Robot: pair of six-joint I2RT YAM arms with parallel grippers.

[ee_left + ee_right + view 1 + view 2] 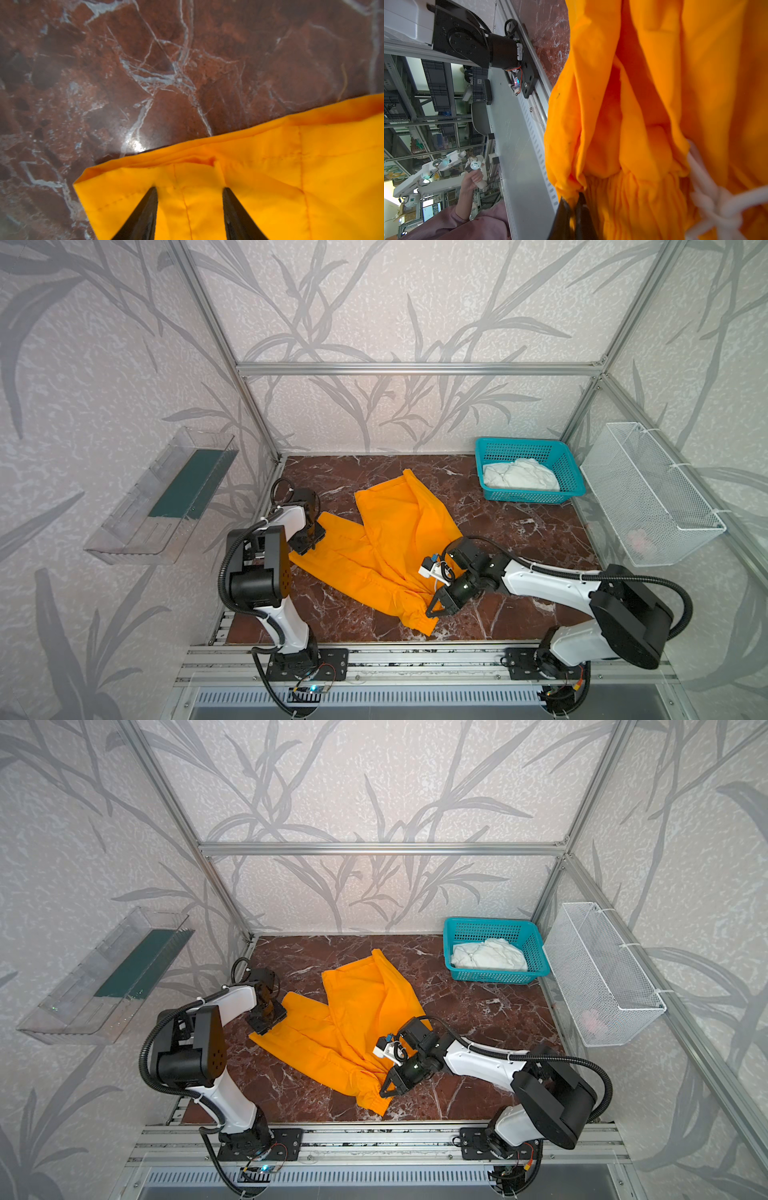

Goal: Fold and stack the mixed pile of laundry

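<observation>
Left claw (189, 188) jaws apart, both tips down at a hemmed leg end of the orange trousers (386, 547), cloth lying flat between the tips, not pinched; cannot tell if the tips press into it. Bare marble table (145, 72) starts just ahead of this claw, past the hem edge. Right claw (578, 199) jaws together, clamped on the gathered elastic waistband of the trousers, cloth bunched right at the tips. White drawstring (708, 193) knot sits just beside this claw on the same waistband. In both top views the trousers lie spread on the table between the two claws: left claw (309, 545) at one leg end, right claw (430, 610) at the waist end near the front rail, other leg running away from the right claw toward the back wall. White shirt (519, 477) crumpled inside the teal basket (490, 445), well apart from both claws, beyond the right claw at the back corner; its print is not visible. White wire basket (652, 489) hangs on the side wall, out past the right claw, well apart from it
</observation>
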